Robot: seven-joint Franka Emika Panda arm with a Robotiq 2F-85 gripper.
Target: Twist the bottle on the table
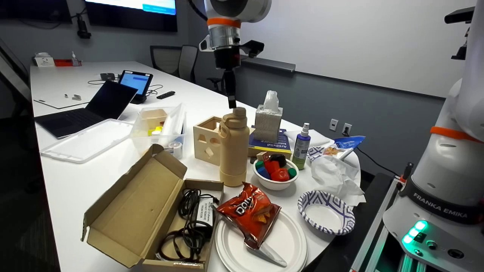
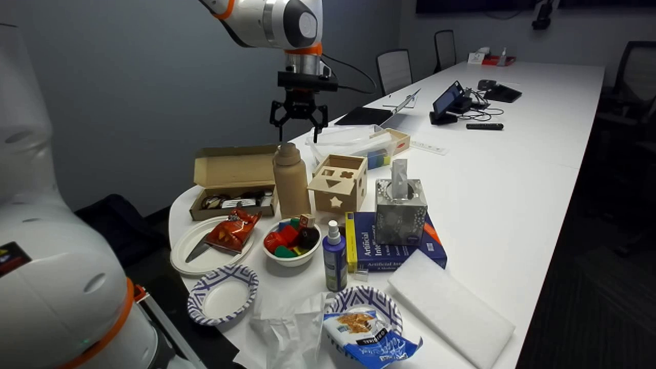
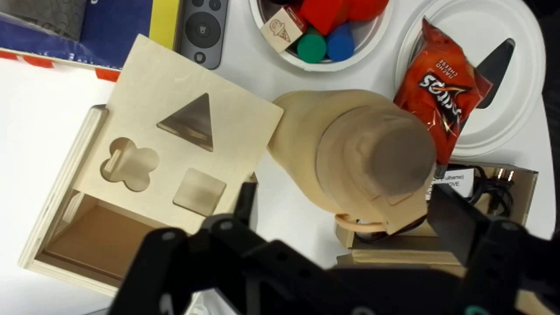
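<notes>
The bottle (image 1: 233, 151) stands upright on the bench (image 2: 492, 215), maybe so it can turn in its spot. The claw (image 2: 298, 139) hangs near the bottle's top, spread wide and holding nothing, likely to fit around the cap (image 1: 239, 112). A wooden box (image 2: 347, 187) beside the bottle may leave less room. The bottle is tall, round and tan, with a loop (image 3: 361, 226) at its neck.

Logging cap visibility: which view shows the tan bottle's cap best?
The wrist view: it looks down on the cap, large and uncovered. Both exterior views show it smaller and more side-on, atop the upright bottle.
</notes>
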